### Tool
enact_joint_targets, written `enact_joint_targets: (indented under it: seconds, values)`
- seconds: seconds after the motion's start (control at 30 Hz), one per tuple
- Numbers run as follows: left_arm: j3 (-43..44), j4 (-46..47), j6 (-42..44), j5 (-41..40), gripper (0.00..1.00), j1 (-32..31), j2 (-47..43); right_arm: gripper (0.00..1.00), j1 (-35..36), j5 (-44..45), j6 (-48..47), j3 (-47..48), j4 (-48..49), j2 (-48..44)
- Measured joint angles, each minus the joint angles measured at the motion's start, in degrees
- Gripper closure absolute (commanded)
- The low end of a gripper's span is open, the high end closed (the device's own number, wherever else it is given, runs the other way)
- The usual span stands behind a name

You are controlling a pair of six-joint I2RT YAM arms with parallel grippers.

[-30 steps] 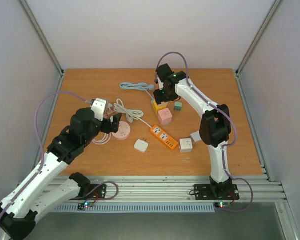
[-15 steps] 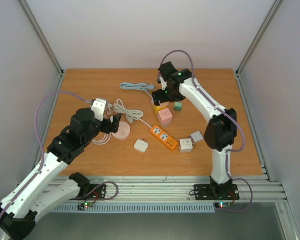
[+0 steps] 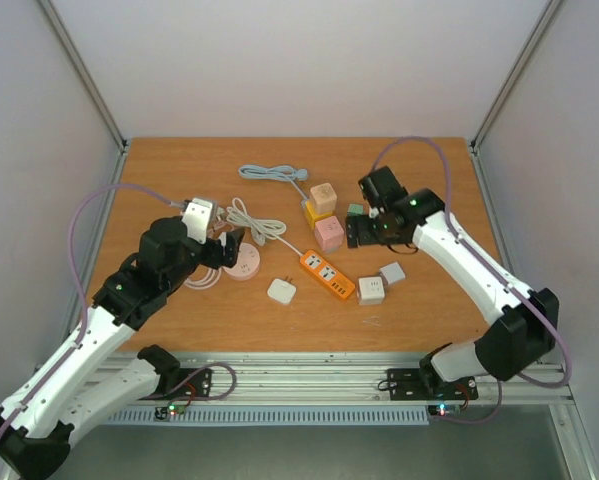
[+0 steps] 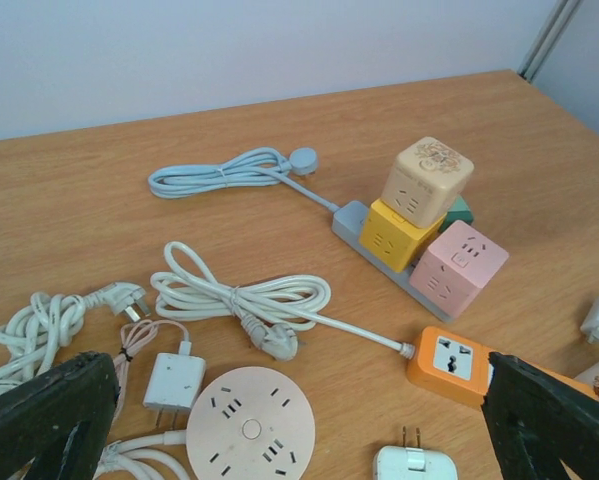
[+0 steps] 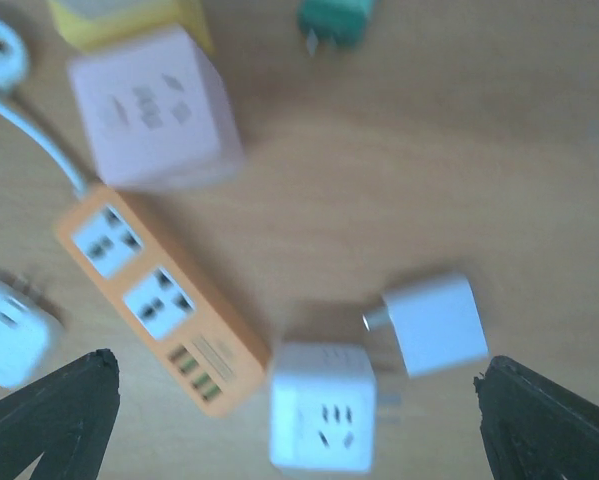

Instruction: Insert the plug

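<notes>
Over the nine o'clock side of the bench [image 3: 169, 170], the left arm climbs from its base at seven o'clock and folds at the elbow. It points the left end effector [image 3: 227, 245] toward the middle, high above the round pink socket [image 4: 244, 428]. In its wrist view we see the two fingers [image 4: 49, 420] spread to the frame's corners, holding nothing. From its base at five o'clock, the right arm swings its elbow out to four o'clock and doubles back toward the centre. The right end effector [image 3: 356, 233] hangs just at three o'clock of the pink cube [image 5: 154, 108], fingers likewise wide apart and empty. We find the white cable plug [image 4: 272, 343] lying loose on the bench just at twelve o'clock of the round pink socket, its cord running to the orange power strip [image 5: 159, 300]. On the grey strip [image 4: 351, 213] sits the yellow cube [image 4: 397, 232] with a beige cube [image 4: 427, 180] on top, the pink cube beside them. A white cube socket [image 5: 319, 408] and a white adapter [image 5: 439, 322] lie at four o'clock of the orange power strip.
</notes>
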Motion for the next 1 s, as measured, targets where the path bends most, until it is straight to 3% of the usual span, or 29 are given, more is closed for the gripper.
enact_joint_targets:
  seconds: [0.2, 0.4, 0.8, 1.0]
  values:
    - [-0.4, 1.3, -0.8, 3.2, 0.01, 0.0, -0.5, 0.15, 0.0, 0.8, 5.1, -13.5, -1.9, -7.0]
    - [-0.4, 3.1, -4.5, 8.4, 0.01, 0.0, -0.3, 0.15, 0.7, -1.1, 11.2, -23.0, -2.0, -8.7]
    - [-0.3, 3.4, -9.2, 11.7, 0.01, 0.0, 1.0, 0.25, 3.2, -3.2, 14.5, -25.5, 4.7, -2.6]
    - [-0.4, 3.4, -9.9, 11.9, 0.01, 0.0, 1.3, 0.37, 3.2, -3.3, 14.2, -26.5, 7.9, 0.2]
